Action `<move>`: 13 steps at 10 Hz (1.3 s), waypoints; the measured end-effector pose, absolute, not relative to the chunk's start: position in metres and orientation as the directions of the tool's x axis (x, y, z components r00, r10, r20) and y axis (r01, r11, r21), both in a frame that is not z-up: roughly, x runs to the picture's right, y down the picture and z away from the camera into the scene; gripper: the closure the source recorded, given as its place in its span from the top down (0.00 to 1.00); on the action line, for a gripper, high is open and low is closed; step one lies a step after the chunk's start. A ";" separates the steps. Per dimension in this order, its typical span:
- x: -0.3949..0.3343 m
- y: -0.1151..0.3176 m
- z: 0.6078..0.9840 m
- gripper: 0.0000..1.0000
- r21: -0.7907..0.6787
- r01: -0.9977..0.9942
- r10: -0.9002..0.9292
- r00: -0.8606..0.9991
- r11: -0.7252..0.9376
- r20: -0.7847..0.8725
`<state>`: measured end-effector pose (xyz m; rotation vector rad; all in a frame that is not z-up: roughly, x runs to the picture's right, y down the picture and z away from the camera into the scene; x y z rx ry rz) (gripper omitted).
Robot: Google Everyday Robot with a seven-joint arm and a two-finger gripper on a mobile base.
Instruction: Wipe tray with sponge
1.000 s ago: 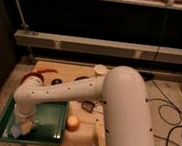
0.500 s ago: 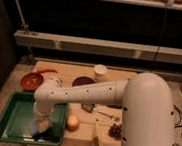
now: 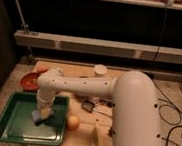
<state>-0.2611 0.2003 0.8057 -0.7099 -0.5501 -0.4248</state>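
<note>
From the camera view, my white arm [image 3: 87,87] reaches leftward across the wooden table [image 3: 83,137] and bends down into the green tray [image 3: 12,122], which sits at the table's front left corner. My gripper [image 3: 42,112] points down inside the tray's right half, close to its right rim. The sponge [image 3: 38,116], pale with a blue layer, lies directly under my gripper, pressed against the tray floor; my jaws are pinching it. Much of the sponge peeks out beneath me.

Just outside the tray's right rim sits a round orange fruit [image 3: 73,121], near my gripper but apart from it. Behind the tray, to the left of my elbow, rests a red-orange plate [image 3: 29,81]. A white cup [image 3: 100,70] stands farther back on the table. A banana [image 3: 96,137] lies toward the front edge, right of the fruit, and a small dark object [image 3: 87,106] rests beneath my forearm.
</note>
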 end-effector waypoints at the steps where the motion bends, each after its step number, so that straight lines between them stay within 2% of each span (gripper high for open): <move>1: -0.280 0.190 0.805 0.13 -0.466 0.556 -0.188 0.757 0.688 0.626; 4: -0.329 0.178 0.788 0.13 -0.388 0.633 -0.246 0.683 0.670 0.688; 7: -0.346 0.204 0.758 0.13 -0.336 0.684 -0.270 0.619 0.648 0.738; 11: -0.316 0.259 0.722 0.13 -0.359 0.699 -0.241 0.604 0.619 0.760; 13: -0.290 0.275 0.719 0.13 -0.397 0.683 -0.221 0.631 0.613 0.744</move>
